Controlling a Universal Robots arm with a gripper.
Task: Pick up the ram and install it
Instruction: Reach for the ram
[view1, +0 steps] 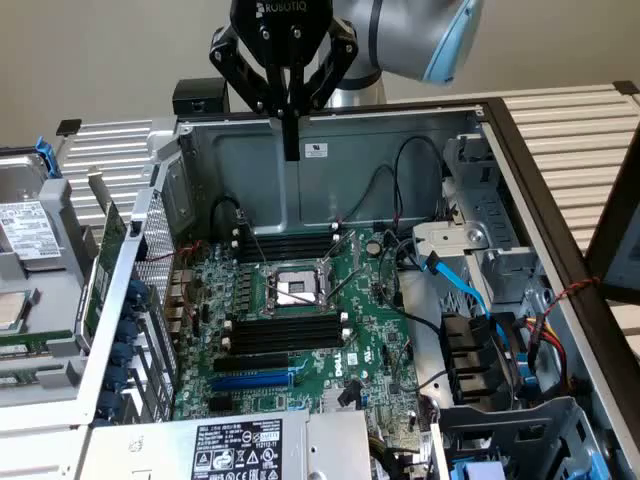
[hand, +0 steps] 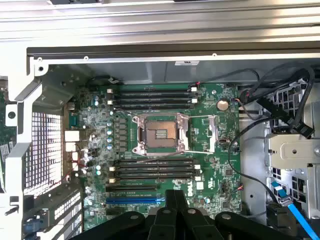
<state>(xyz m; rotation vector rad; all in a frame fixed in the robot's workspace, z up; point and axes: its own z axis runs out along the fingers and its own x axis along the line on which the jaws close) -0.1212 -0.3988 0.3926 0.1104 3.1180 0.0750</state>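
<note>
An open desktop computer case (view1: 330, 130) lies on its side on a pale slatted counter (view1: 580, 120), its green motherboard (view1: 370, 300) facing up. The robot arm's black pincer (view1: 291, 150) hangs over the far side of the case, above the motherboard and touching nothing. Its two fingers are pressed together into one thin vertical bar with nothing between them. In the wrist view the same closed pincer (hand: 175, 195) points down at the board. At the middle of the motherboard sits the square silver CPU socket (view1: 293, 288). One bank of long black memory slots (view1: 285, 243) lies on its far side, and a second bank of memory slots (view1: 285, 335) lies on its near side. Past the near bank comes a blue expansion slot (view1: 252, 381). A power supply with a black-and-white label (view1: 238, 447) fills the near edge of the case. At the exterior view's right, a blue data cable (view1: 465, 285) and black wires run to the drive bays. Outside the case, at the exterior view's left, a large green card (view1: 100, 275) leans against the perforated wall. Farther left, a narrow green circuit-board strip that looks like the ram (view1: 20, 340) lies flat on a grey tray. It is partly cut off by the picture edge, near a silver hard drive (view1: 25, 235), and well apart from the pincer.
</note>
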